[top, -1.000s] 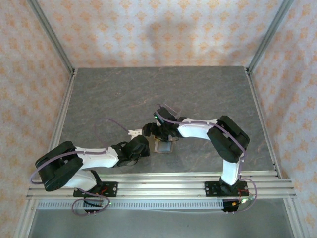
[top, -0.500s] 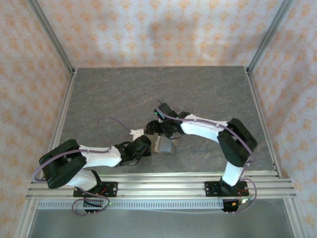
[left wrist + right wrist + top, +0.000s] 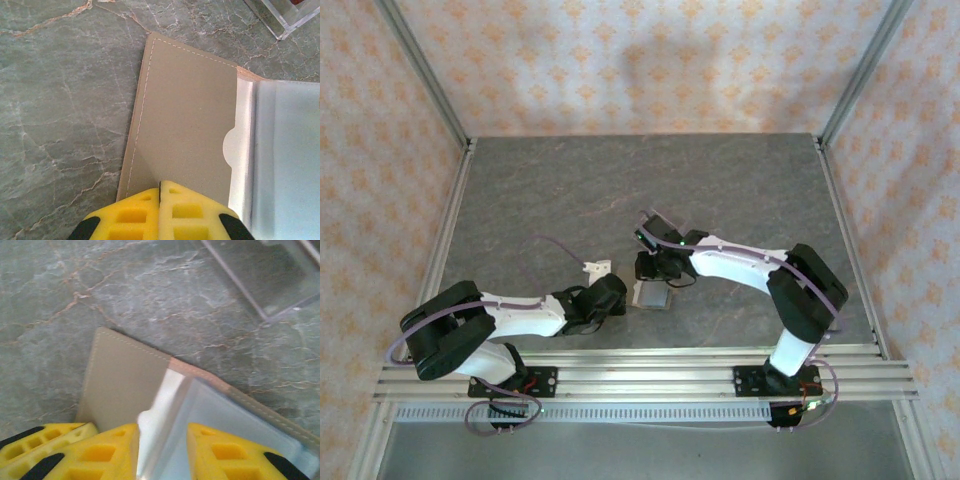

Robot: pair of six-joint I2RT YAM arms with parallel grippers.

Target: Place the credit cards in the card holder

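The card holder [image 3: 650, 297] lies flat on the grey table between both grippers. Up close it is a tan stitched pouch [image 3: 185, 115] with a rounded notch in its pocket edge. Its glossy clear sleeve [image 3: 287, 160], reflecting pale blue, lies slanted at the pocket mouth [image 3: 220, 420]. My left gripper [image 3: 160, 187] is shut, its yellow tips resting on the pouch's near edge [image 3: 620, 293]. My right gripper [image 3: 162, 450] hovers open over the sleeve, one finger on each side of the sleeve's edge [image 3: 650, 272]. The left gripper's fingertip [image 3: 45, 440] shows beside it.
A clear slotted plastic stand [image 3: 287, 20] stands just beyond the pouch [image 3: 260, 275]. Metal frame rails [image 3: 650, 360] run along the table's near edge, and patterned walls close the other three sides.
The right arm's elbow has swung out to the right and its wrist has shifted slightly over the pouch. The left gripper and the pouch have barely moved.
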